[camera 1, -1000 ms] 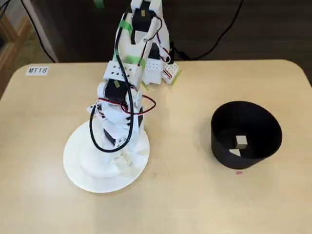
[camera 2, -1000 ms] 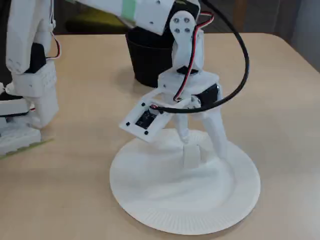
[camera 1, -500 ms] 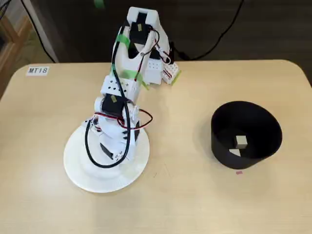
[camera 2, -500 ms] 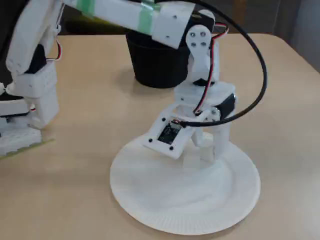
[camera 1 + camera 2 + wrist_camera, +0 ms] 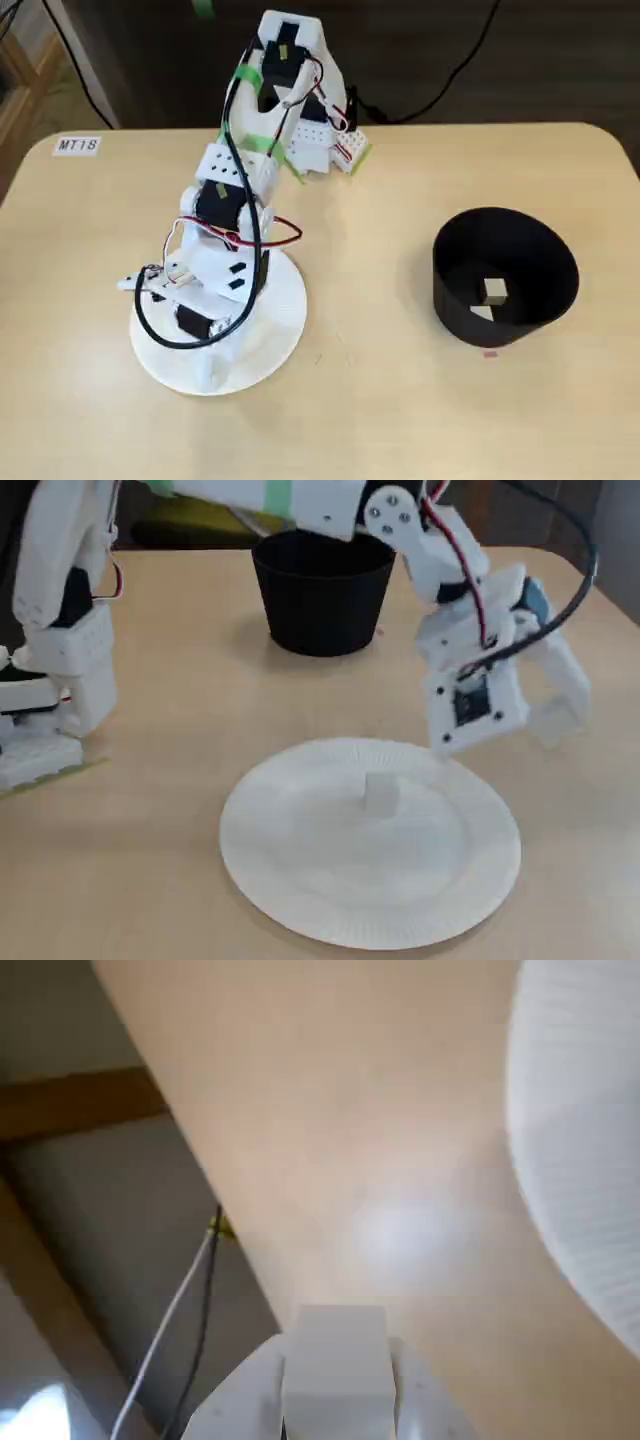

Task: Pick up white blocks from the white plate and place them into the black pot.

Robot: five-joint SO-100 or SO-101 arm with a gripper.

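In the wrist view a white block (image 5: 335,1355) sits clamped between my gripper's (image 5: 336,1400) two fingers, over bare table beside the white plate's ribbed rim (image 5: 590,1190). In a fixed view from the side, the gripper (image 5: 553,720) hangs above the plate's right edge (image 5: 495,820), shut on that block. Another white block (image 5: 380,792) lies near the plate's middle. From above, the gripper (image 5: 207,372) is over the plate's (image 5: 285,300) lower-left rim. The black pot (image 5: 505,275) stands to the right, apart, with two white blocks (image 5: 493,290) inside; in the side view the pot (image 5: 320,590) stands behind the plate.
The arm's base (image 5: 300,100) stands at the table's back edge and shows at the left in the side view (image 5: 60,660). A label reading MT18 (image 5: 77,145) is stuck at the back left. A small pink mark (image 5: 490,353) lies in front of the pot.
The gripper was down on the plate around a block. It has lifted and swung out to the plate's edge with that block; one block stays on the plate.
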